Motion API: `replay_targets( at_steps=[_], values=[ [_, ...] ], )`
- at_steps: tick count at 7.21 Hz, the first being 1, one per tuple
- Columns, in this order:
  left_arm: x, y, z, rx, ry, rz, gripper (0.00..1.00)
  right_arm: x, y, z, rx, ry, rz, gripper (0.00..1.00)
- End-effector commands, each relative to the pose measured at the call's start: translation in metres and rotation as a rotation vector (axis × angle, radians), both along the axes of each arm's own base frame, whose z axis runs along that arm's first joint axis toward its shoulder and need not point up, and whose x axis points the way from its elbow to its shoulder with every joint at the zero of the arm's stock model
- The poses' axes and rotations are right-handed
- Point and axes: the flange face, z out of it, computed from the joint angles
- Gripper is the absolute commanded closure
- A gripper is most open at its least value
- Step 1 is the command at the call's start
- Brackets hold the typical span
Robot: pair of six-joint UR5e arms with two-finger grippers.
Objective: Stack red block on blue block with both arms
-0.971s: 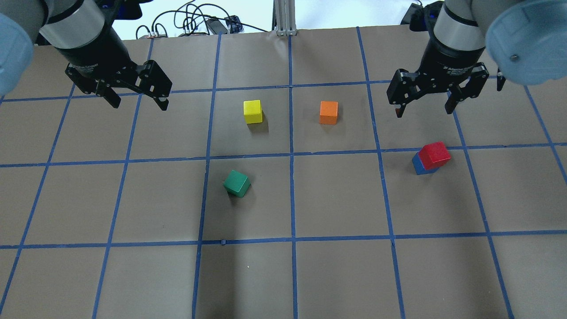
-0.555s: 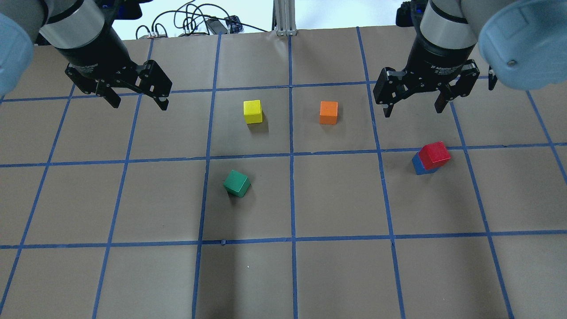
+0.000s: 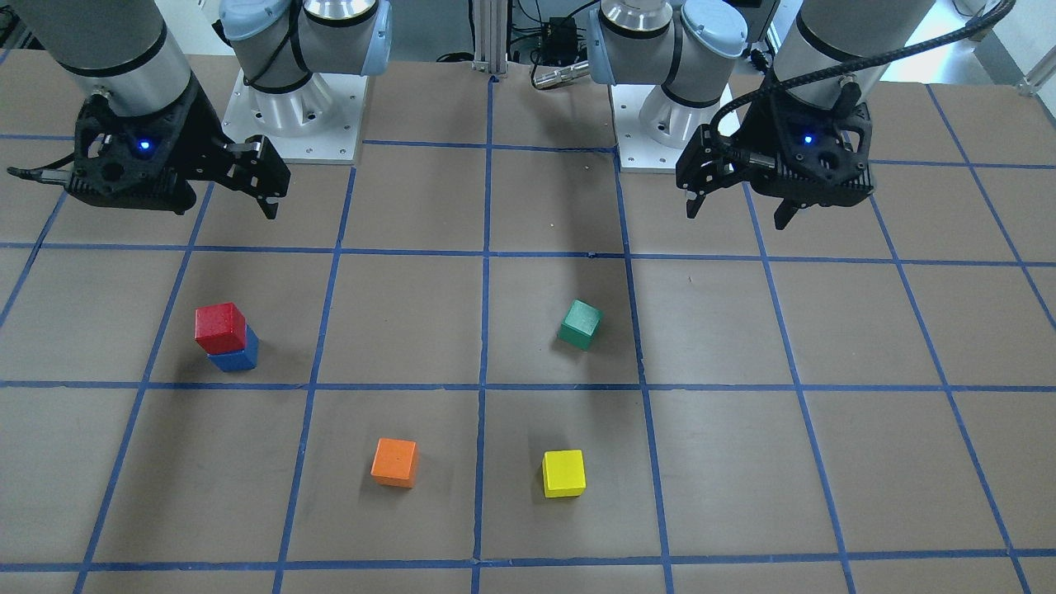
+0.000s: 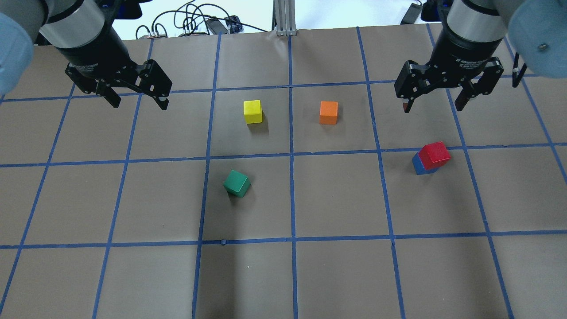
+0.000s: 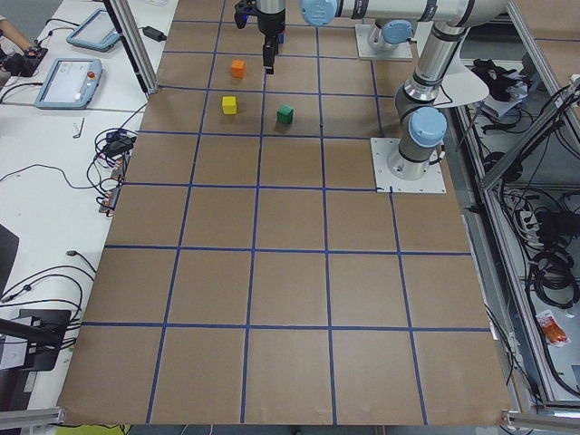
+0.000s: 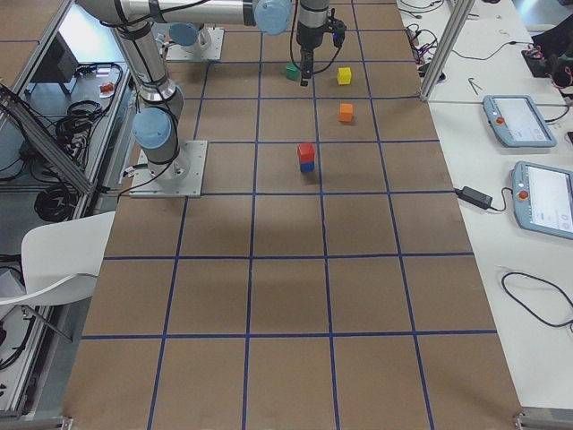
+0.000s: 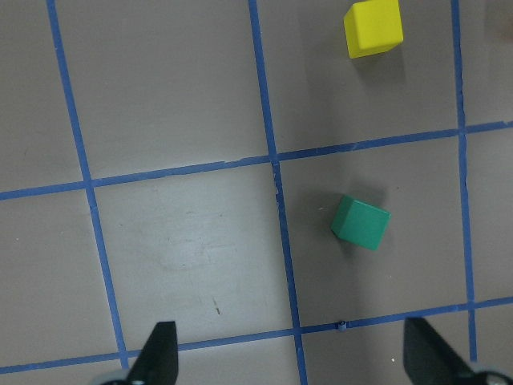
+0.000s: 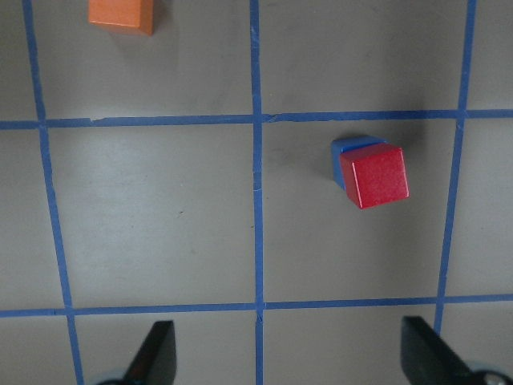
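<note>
The red block (image 4: 434,155) sits on top of the blue block (image 4: 417,165), slightly offset, on the table's right side; the stack also shows in the front-facing view, red block (image 3: 220,327) over blue block (image 3: 238,358), and in the right wrist view (image 8: 373,176). My right gripper (image 4: 433,107) hangs open and empty above the table, beyond the stack and apart from it. My left gripper (image 4: 139,103) hangs open and empty over the far left, away from all cubes. Both wrist views show spread fingertips with nothing between them.
A yellow cube (image 4: 253,110) and an orange cube (image 4: 328,112) lie in the far middle squares. A green cube (image 4: 237,183) lies turned, left of centre. Cables (image 4: 199,24) and a metal post (image 4: 285,17) stand at the far table edge.
My right gripper shifted left, then back right and a little farther away, staying open. The red-on-blue stack, the other cubes and the left arm have not moved.
</note>
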Motion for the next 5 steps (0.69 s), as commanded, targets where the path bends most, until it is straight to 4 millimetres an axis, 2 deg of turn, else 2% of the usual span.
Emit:
replay_targets(
  at_steps=[1,3,5],
  values=[
    [0.0,0.0,-0.001,0.001,0.0,0.0,0.0,-0.002,0.005,0.009,-0.002,-0.002,-0.015,0.0],
    [0.0,0.0,-0.001,0.001,0.0,0.0,0.0,0.01,0.009,0.01,-0.003,-0.005,0.009,0.0],
    [0.0,0.0,0.002,-0.003,-0.002,-0.002,0.0,0.011,0.009,0.009,-0.002,-0.019,0.009,0.0]
  ],
)
